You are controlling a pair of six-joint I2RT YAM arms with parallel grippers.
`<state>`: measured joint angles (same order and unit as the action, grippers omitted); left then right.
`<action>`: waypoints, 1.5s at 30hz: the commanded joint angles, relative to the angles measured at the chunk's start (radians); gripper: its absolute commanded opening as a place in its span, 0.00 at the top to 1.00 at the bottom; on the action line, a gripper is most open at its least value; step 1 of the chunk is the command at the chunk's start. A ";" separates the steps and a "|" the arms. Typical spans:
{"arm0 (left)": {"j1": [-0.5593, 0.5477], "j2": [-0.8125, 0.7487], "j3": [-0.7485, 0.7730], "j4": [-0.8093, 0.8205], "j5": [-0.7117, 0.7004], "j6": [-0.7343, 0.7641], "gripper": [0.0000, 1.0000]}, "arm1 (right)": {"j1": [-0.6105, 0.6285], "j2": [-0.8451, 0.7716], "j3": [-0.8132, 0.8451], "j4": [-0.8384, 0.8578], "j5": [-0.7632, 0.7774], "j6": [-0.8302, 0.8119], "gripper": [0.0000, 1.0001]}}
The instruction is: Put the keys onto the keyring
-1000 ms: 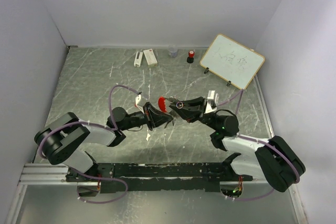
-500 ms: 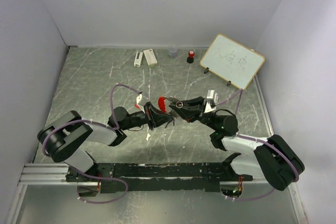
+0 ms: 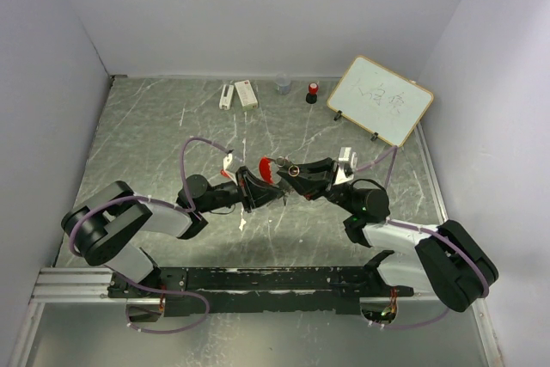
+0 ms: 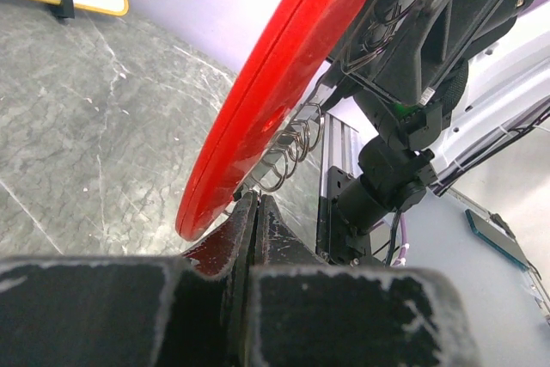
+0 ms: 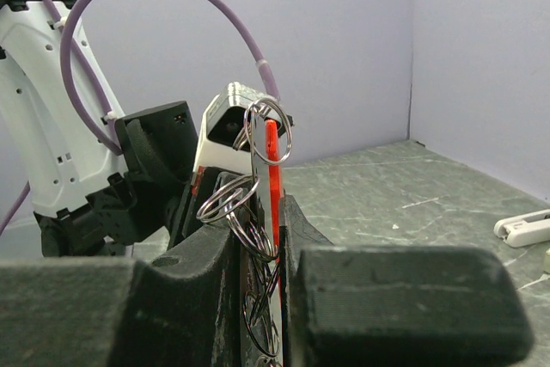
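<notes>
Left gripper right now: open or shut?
Shut. The left wrist view shows the left gripper with fingers pressed together, no gap, by the red fob; whether anything is pinched cannot be told.

- The red fob [image 4: 284, 83] is running off the top edge just ahead of the left end effector [image 4: 256, 205], and it is covering part of the keyring [image 4: 292, 143] coils behind it.
- Whatever the left end effector's closed tips are pinching is lying hidden between them.
- The keyring's lower loops are sinking out of sight between the right end effector [image 5: 256, 238] fingers [image 5: 387, 298].
- From above, the keys are showing too small to pick out where both end effectors are meeting.
- A pale scrap [image 3: 243, 223] is lying on the surface [image 3: 155, 135] near the left end effector, too small to identify.
</notes>
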<state>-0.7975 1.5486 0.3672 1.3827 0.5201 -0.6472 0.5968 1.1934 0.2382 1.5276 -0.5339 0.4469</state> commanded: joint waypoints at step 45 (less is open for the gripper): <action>0.006 0.013 0.061 -0.108 -0.016 0.018 0.93 | 0.000 0.006 0.027 0.116 0.017 -0.037 1.00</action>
<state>-0.7971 1.5646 0.4015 1.3071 0.5346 -0.6441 0.5968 1.2205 0.2413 1.5276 -0.5201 0.4267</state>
